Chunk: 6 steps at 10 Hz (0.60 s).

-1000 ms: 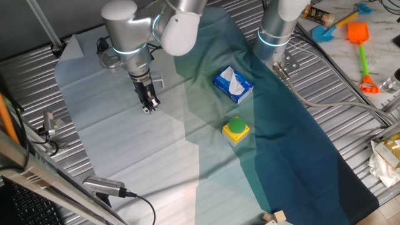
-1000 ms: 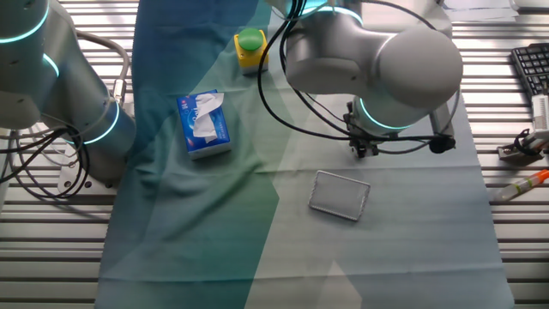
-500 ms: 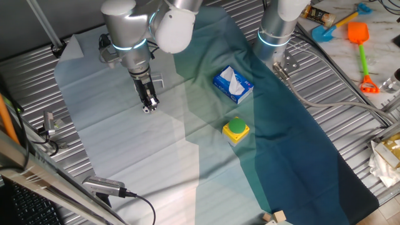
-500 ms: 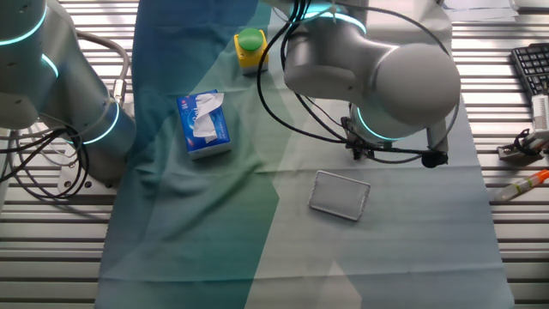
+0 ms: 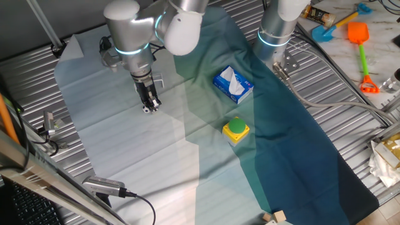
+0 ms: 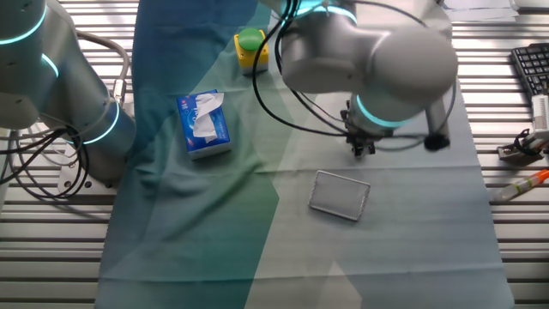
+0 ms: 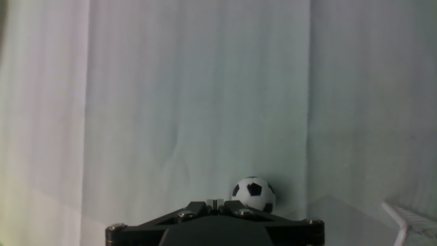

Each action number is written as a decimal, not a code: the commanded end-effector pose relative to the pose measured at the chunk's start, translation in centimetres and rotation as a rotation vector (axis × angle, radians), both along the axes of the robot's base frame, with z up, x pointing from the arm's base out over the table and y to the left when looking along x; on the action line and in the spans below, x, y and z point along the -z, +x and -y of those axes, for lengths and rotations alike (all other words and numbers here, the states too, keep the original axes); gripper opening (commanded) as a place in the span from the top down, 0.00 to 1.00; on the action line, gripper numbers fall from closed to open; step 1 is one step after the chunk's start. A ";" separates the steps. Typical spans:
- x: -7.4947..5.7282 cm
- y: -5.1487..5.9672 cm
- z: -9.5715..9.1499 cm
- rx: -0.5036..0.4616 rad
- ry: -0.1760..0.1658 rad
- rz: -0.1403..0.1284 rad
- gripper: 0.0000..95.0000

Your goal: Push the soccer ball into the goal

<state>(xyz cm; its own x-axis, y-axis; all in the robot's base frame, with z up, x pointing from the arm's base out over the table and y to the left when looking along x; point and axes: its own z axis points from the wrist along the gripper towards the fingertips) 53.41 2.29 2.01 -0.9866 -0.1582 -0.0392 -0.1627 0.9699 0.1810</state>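
The soccer ball [image 7: 253,194] is a tiny white ball with black patches, on the pale cloth just ahead and right of my fingertips in the hand view. My gripper [image 7: 214,203] is shut and empty, its tip low over the cloth and right beside the ball. In one fixed view the gripper [image 5: 149,106] points down with a speck of the ball [image 5: 147,110] at its tip. The goal [image 6: 340,196], a pale thin frame, lies on the cloth close to the gripper [image 6: 360,148]. A corner of the goal [image 7: 408,220] shows at the hand view's lower right.
A blue-white tissue box [image 5: 232,85] and a green button on a yellow box [image 5: 236,129] sit on the darker cloth to the right. A second arm's base [image 5: 275,31] stands at the back. Ribbed metal table [image 5: 37,94] surrounds the cloth.
The arm's upper links have swung slightly back and forth. The gripper tip has stayed at nearly the same spot beside the ball.
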 end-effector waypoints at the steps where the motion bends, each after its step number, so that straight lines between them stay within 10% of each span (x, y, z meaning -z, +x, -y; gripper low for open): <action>1: 0.1 0.0 0.2 -0.057 -0.098 -0.020 1.00; 6: 0.1 0.0 0.2 -0.051 -0.081 -0.013 1.00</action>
<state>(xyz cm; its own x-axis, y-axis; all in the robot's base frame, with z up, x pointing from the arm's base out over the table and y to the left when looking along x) 53.30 1.90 1.96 -0.9765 -0.2152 -0.0129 -0.2154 0.9715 0.0992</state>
